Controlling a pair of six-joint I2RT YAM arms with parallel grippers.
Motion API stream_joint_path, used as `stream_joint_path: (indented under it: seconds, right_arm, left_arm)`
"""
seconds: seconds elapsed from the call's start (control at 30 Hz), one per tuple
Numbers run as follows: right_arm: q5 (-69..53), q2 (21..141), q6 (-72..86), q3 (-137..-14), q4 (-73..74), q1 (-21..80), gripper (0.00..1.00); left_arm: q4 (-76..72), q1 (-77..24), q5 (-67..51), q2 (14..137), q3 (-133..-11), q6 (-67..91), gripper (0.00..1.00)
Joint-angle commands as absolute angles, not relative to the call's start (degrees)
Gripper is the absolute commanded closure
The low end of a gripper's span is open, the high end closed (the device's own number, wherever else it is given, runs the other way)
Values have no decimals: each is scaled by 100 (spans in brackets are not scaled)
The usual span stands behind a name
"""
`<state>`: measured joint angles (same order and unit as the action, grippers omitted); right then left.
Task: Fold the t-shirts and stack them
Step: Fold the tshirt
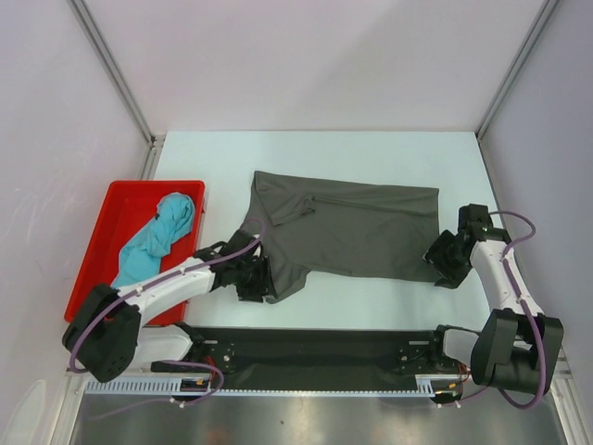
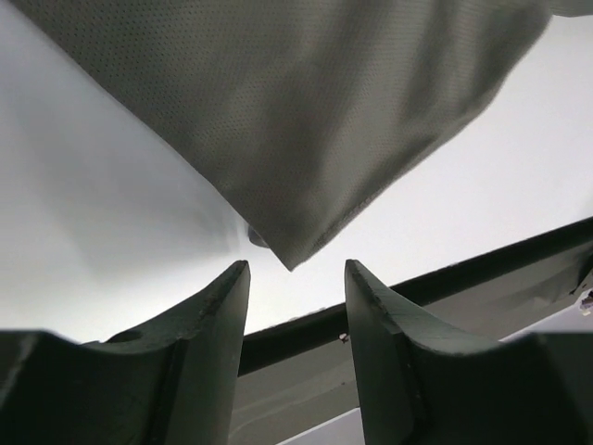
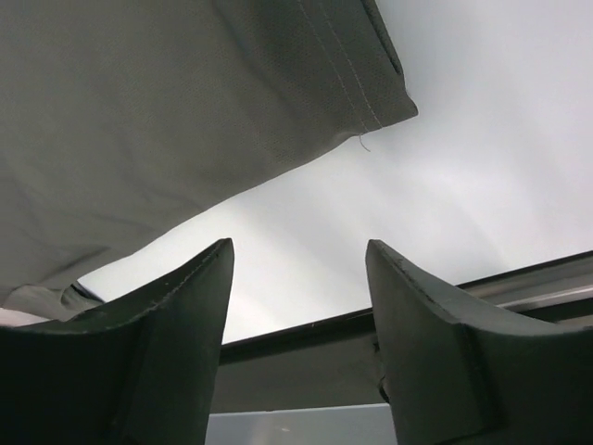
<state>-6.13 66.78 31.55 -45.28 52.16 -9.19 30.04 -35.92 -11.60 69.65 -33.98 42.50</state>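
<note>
Looking down, found the bench carrying the dark grey t-shirt mid-surface, spread out, long axis running left to right. Noted the red tray at the left edge, holding the teal t-shirt bunched up. Saw the left fingers apart, clamped on nothing, the grey shirt's near-left corner just beyond their tips. Saw the right fingers likewise apart and empty, just near of the near-right hem corner. Judged one near corner within reach of each arm; expected a twin pinch there next.

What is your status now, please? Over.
Left end effector, right end effector open, empty. Dark grey t-shirt spread out, not folded. Teal t-shirt bunched in red tray. Nothing in the way.
</note>
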Motion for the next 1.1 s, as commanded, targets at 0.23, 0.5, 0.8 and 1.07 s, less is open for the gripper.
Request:
stream_joint_path:
  seconds: [0.23,0.5,0.8,1.07]
  right_arm:
    - [-1300,7075,3384,-4140,4782,-1379,47]
    - [-1538,7154,3366,-4078,4632,-1433,50]
    - [-1679,7216,3384,-4104,4456,-1433,50]
    - [-1784,7286,3331,-4131,4395,-1371,50]
  left_arm:
    - [2637,-3454,-1345,7655,-3797,3991,50]
    - [2497,-3375,-1791,7998,-3947,3919,52]
    - [2628,-2945,-2381,7534,-4104,4210,84]
    - [1515,-1645,-3365,7996,-4086,4702,73]
